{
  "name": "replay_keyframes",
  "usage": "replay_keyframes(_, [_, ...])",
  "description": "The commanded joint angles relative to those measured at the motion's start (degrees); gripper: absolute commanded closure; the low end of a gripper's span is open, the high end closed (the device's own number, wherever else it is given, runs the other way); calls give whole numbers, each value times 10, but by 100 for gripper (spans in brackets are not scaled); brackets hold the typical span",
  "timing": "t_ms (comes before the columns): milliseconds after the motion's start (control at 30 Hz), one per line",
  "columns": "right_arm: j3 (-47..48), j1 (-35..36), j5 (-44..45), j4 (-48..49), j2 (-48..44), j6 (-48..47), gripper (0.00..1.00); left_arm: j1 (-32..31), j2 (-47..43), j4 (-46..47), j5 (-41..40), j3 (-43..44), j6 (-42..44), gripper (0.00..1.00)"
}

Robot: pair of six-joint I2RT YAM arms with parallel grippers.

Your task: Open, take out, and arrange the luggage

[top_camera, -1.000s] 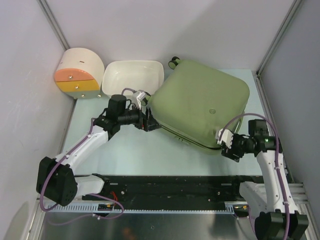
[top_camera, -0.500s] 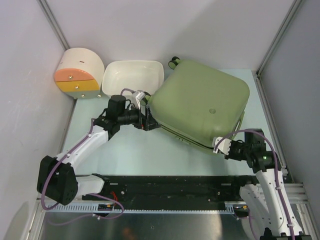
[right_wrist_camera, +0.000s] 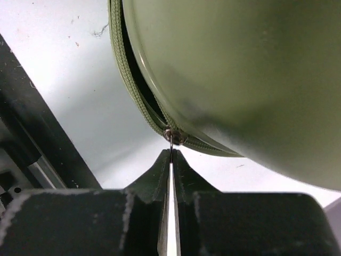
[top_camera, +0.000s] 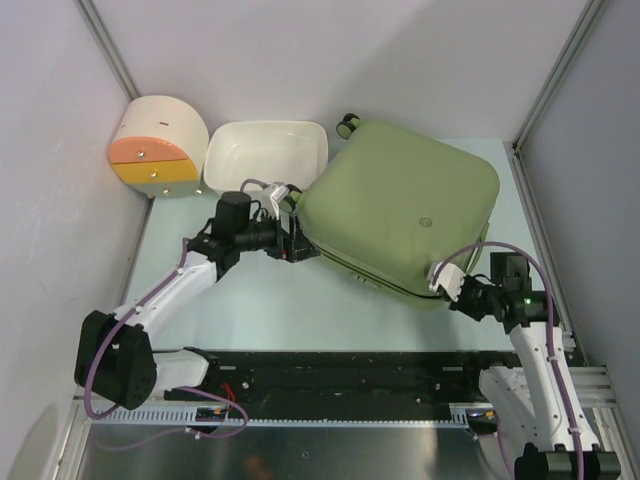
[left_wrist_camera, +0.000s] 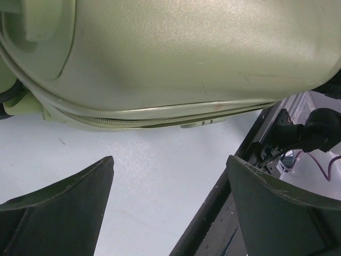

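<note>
Hidden: the inside of the luggage (top_camera: 405, 210) is concealed by its lowered lid; wheels are seen at only two corners, the far and the left.
Luggage: olive-green hard shell, rounded corners, laid flat on the table (top_camera: 260, 300), far right, just beside the white tub (top_camera: 265, 155).
Zip: a dark gap is shown beside the slider (right_wrist_camera: 173, 136).
Marking: a round emblem (top_camera: 425, 222), too small to be read.
Left: the left gripper (left_wrist_camera: 169, 162) is spread wide, nothing grasped, at the luggage's left edge.
Right: the right gripper (right_wrist_camera: 171, 154) is clenched on the zip pull (right_wrist_camera: 171, 145).
</note>
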Motion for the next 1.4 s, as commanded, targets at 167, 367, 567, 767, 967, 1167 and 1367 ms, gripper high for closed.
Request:
replay_keyframes(167, [-11,-3,-34,52,36,81,75,12,0,17,-1,-9,-2,9])
replay_keyframes(367, [-15,-9,-37,71,20,116,100,18,0,17,1,-11,-2,9])
replay_keyframes(567, [0,-119,-68,19,3,26,100,38,8,17,-23,-20,-3,10])
replay_keyframes(767, [47,-262,-143,16,108,-10,100,76,37,18,-35,-16,-4,11])
replay_keyframes(967, [66,-264,-175,26,155,-5,100,113,10,74,-8,-22,-68,3])
replay_keyframes(1167, [66,-241,-179,28,158,7,100,113,-4,87,-80,-4,-243,0])
replay_keyframes(1367, [66,-216,-173,33,147,14,100,106,17,85,-135,9,-385,0])
